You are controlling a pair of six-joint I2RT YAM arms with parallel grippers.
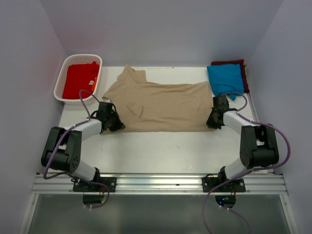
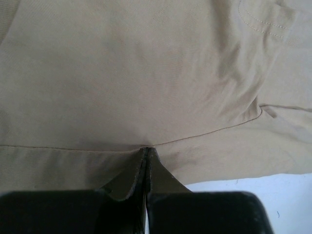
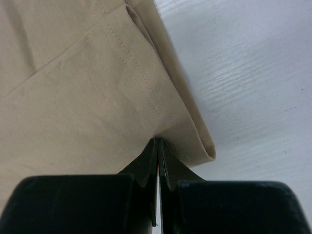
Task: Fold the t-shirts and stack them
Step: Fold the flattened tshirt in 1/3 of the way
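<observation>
My top camera sits high up behind my left arm (image 1: 73, 141) and right arm (image 1: 253, 141). It looks down and forward from far off, so I see the whole white table (image 1: 161, 151) and the back wall (image 1: 161, 29).

My left wrist camera rides just behind the left gripper (image 2: 146, 153) and looks out past it. It is very close, and the tan t-shirt (image 2: 146, 73) nearly fills the view.

My right wrist camera sits the same way behind the right gripper (image 3: 157, 144), with cloth left of the tips and bare table on their right.

All three views share that t-shirt.
</observation>
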